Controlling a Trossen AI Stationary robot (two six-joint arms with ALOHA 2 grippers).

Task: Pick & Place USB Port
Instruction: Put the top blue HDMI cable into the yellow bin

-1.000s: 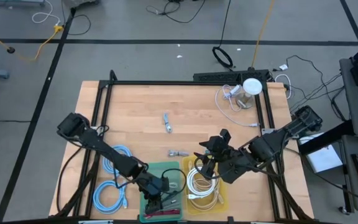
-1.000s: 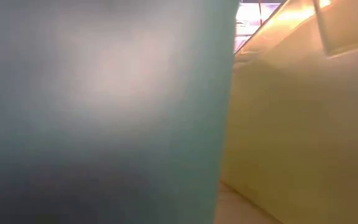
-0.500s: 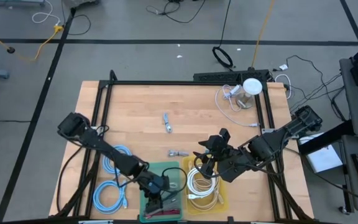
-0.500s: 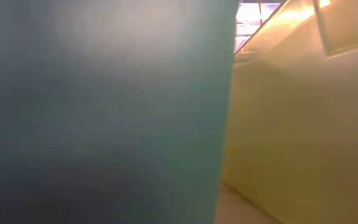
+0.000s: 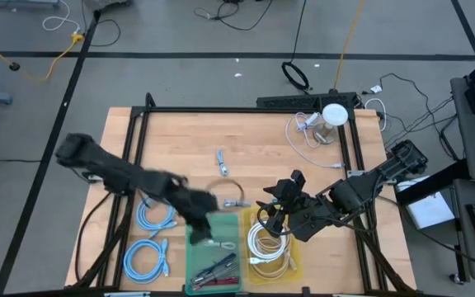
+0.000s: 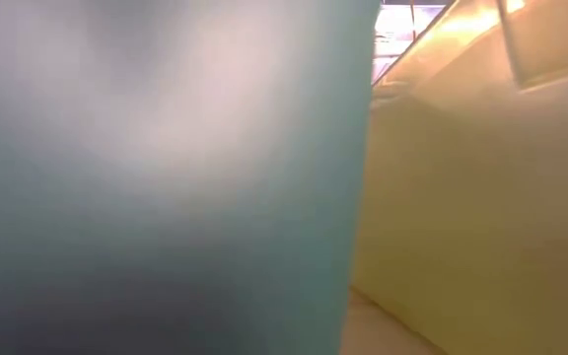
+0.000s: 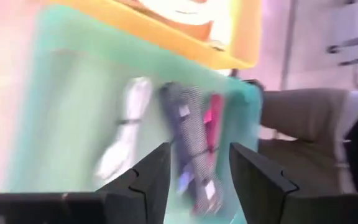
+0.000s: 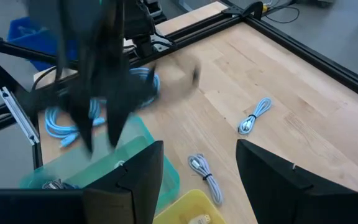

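wooden surface point(image 5: 188, 140) holds a green bin point(image 5: 221, 247) under the left gripper point(image 7: 194, 171), jaws parted and empty; right gripper point(image 8: 194, 168) jaws wide over the yellow bin point(image 5: 297, 262).

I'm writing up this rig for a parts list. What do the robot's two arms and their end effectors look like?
Both arms are dark, jointed and slender. The left end effector and right end effector each have two chunky black fingers with angular, stepped inner edges. No markings are readable.

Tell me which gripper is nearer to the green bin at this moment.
Left. The left gripper is above the green bin, at its far left corner. The right gripper hangs beside it, over the yellow bin.
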